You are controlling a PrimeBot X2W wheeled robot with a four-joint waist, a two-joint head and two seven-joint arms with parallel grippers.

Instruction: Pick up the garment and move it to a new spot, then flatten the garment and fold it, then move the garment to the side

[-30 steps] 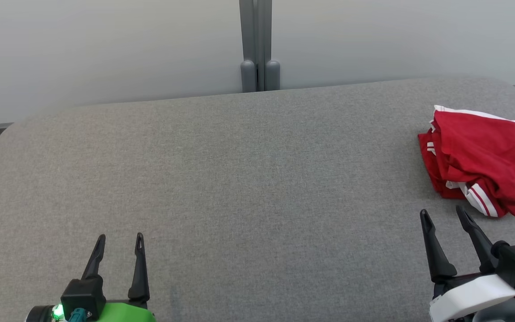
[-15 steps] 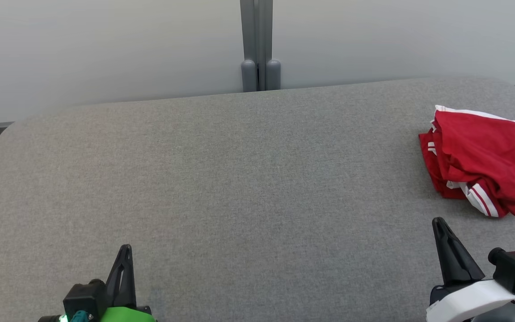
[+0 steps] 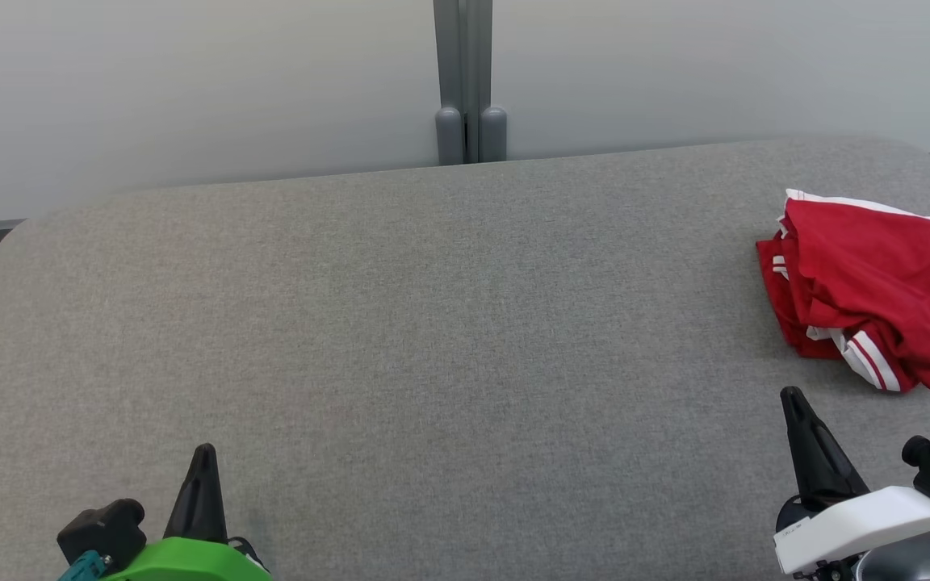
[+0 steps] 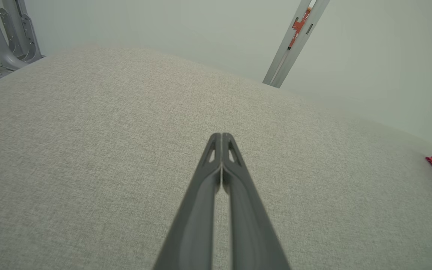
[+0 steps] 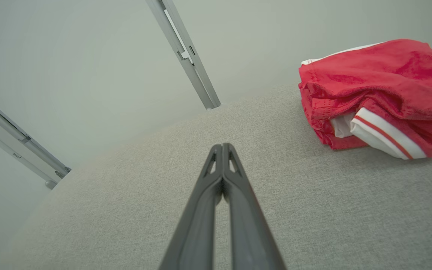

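Head view: folded red-and-white jersey (image 3: 869, 282) at far right of grey worktop (image 3: 433, 323); left tool (image 3: 204, 452) and right tool (image 3: 793, 395) closed, empty.
Left wrist view: fingers (image 4: 201, 210) pressed together.
Right wrist view: same; jersey near, apart.

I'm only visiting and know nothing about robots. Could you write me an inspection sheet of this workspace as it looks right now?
Surface: grey fabric-covered table, rounded far corners, no stains seen.
Job's things: red garment with white striped trim, folded in a bundle on the table's right side, not held.
Clutter: nothing seen.
Grippers: left end effector shut and empty, near left; right end effector shut and empty, just short of the garment, not touching it.
Cables: nothing seen.
Surroundings: pale wall; grey upright post behind the table.
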